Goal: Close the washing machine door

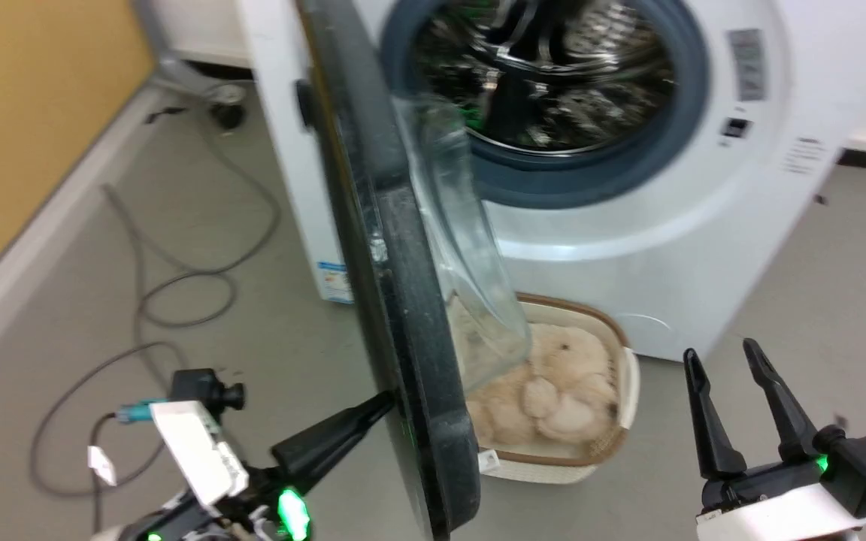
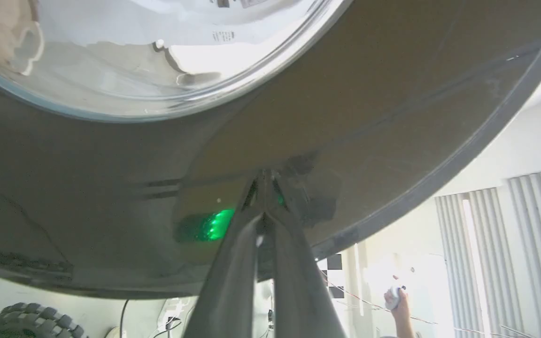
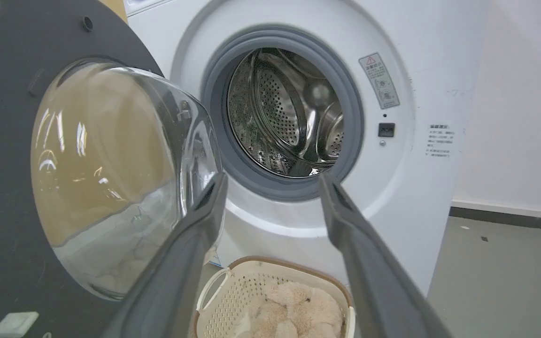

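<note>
Washing machine door [image 1: 403,300] against left claw [image 1: 384,402]

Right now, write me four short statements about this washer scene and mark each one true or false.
1. The large round black-rimmed door with the clear glass bowl window stands open from the big white washing machine. True.
2. The left gripper is shut, tips against the door's outer face. True.
3. The right gripper clamps the door's rim. False: it is open, apart from the door.
4. The white lattice basket holds folded towels. False: a beige plush toy lies in it.
</note>
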Robot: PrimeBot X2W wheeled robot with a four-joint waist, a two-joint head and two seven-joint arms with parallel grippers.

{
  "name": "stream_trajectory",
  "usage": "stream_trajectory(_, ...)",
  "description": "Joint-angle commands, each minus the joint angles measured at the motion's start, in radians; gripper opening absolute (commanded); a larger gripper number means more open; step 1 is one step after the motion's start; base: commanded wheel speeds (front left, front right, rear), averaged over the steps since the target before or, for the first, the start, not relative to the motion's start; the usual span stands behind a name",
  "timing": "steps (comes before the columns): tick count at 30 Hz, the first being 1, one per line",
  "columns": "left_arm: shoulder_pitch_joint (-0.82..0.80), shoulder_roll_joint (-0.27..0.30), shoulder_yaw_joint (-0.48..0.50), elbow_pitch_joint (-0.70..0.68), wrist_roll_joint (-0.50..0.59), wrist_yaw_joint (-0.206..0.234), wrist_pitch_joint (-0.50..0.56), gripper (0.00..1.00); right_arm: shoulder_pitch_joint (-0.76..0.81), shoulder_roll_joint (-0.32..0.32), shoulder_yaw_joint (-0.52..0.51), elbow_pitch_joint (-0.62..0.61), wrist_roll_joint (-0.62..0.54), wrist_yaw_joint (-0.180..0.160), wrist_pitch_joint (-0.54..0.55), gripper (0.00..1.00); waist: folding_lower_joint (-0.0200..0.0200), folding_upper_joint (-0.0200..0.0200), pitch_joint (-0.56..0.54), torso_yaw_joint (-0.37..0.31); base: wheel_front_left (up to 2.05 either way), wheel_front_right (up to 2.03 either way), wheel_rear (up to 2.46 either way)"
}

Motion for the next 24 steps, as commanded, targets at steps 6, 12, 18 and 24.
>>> stream_trajectory(6,-0.005,-0.003,-0.121,0.031,-0.063,-0.045,-0.151,0.00,-0.011,-0.010,-0.004,-0.009,0.007,0.001,-0.004,1.00,-0.0001,0.0000,0.037,-0.154,0.00,0.00,0.00)
stream_trajectory(12,-0.094,-0.003,-0.218,0.113,-0.057,-0.113,-0.333,0.00,-0.020,0.004,-0.004,-0.020,0.009,0.001,-0.005,1.00,-0.0001,0.0000,0.096,-0.293,0.00,0.00,0.00)
stream_trajectory(18,-0.217,-0.003,-0.277,0.211,-0.055,-0.153,-0.509,0.00,-0.029,0.021,-0.004,-0.026,0.014,0.001,-0.005,1.00,-0.0001,0.0000,0.142,-0.397,0.00,0.00,0.00)
stream_trajectory(24,-0.358,-0.003,-0.310,0.322,-0.057,-0.181,-0.703,0.00,-0.037,0.037,-0.002,-0.029,0.017,0.001,-0.005,1.00,-0.0001,0.0000,0.168,-0.470,0.00,0.00,0.00)
